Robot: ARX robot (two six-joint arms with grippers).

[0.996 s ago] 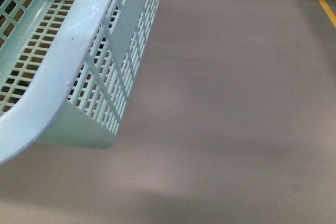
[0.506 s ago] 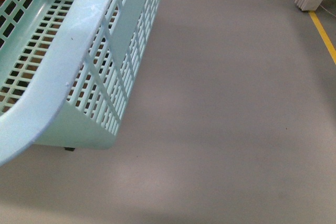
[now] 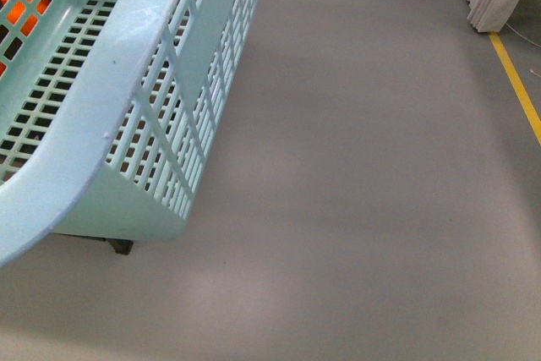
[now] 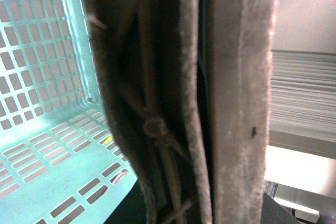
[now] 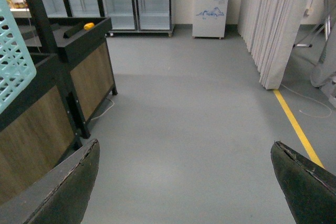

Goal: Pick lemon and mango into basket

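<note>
Floor: the plain grey floor fills most of the front view; no desk shows there.
Basket: the pale aqua slotted plastic basket is at the left of the front view, above the floor, with its bottom bare where it shows. I judge it light and stiff with some flex, and best carried by its handles, not by the thin slotted walls.
Stand: a black-framed display stand with wooden panels is beside the basket.
Left gripper: the left gripper is over the basket's inside. The basket's ribbed handle lies between its fingers. I cannot tell if the fingers are clenched on it.
Right gripper: the right gripper has its dark fingers spread wide, with nothing between them.
Mango: not in view. It should be heavy and smooth and should bruise easily; hold it across the middle, gently.
Lemon: not in view; a small yellow thing on the stand is too small to name. A lemon should be firm, waxy and apt to roll; grip its short waist.
</note>
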